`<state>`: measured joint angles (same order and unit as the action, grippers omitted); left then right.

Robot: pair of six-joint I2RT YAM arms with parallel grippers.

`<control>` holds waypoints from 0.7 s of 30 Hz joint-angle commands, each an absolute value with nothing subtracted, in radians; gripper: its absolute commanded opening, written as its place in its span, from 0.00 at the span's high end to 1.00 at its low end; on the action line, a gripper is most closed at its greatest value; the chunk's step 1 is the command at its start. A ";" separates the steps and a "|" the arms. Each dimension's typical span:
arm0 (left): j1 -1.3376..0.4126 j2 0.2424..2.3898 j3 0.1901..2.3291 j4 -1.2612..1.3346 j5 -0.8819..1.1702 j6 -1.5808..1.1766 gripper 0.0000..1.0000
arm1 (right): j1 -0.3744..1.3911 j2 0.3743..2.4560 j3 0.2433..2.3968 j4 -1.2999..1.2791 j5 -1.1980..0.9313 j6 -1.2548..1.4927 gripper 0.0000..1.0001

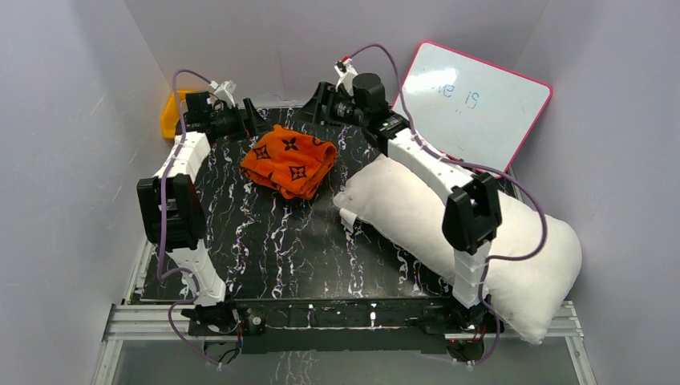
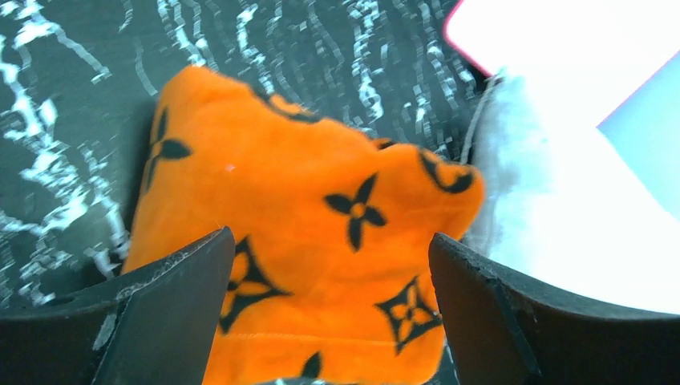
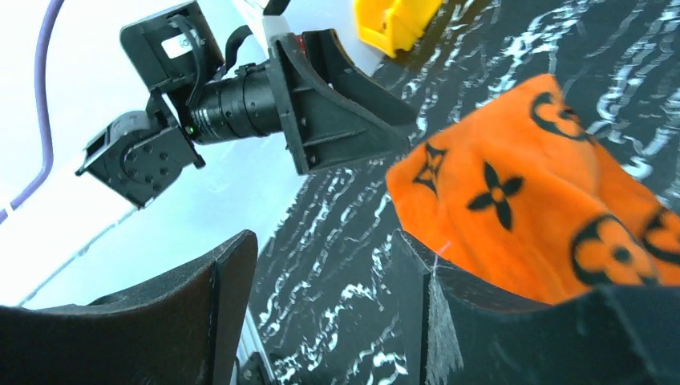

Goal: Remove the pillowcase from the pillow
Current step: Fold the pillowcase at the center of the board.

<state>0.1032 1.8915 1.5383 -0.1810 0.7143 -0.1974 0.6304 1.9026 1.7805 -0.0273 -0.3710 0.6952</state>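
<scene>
So we've got the pillowcase (image 1: 290, 160) fully off, lying in a crumpled orange heap on the far middle of the table (image 1: 265, 241). The pillow (image 1: 401, 220) lies bare on the right side, angled toward the near right corner, where it hangs past the table edge; the two are near each other but apart. The left gripper (image 2: 329, 241) hangs just at the heap's far left edge, jaws wide apart with fabric showing between them, not pinched. The right gripper (image 3: 329, 241) is at the heap's far side, jaws also spread, bare table in the gap. A whiteboard (image 1: 481, 104) leans on the back wall.
</scene>
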 commanded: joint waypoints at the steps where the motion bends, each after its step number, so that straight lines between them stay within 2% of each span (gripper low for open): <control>1: 0.094 1.887 1.512 0.013 0.832 -0.410 0.11 | 0.635 2.113 1.821 0.209 -0.458 0.857 0.31; 6: 0.083 1.946 1.318 0.188 0.812 -0.509 0.12 | 0.636 2.283 1.745 0.388 -0.506 1.001 0.31; 9: 0.083 1.992 1.249 0.173 0.766 -0.511 0.15 | 0.634 2.341 1.673 0.436 -0.533 1.032 0.31; 15: 0.084 1.984 1.259 0.060 0.635 -0.432 0.15 | 0.616 2.292 1.591 0.429 -0.521 0.983 0.29; 21: 0.084 1.819 1.335 0.032 0.639 -0.423 0.13 | 0.582 2.210 1.753 0.298 -0.563 0.866 0.22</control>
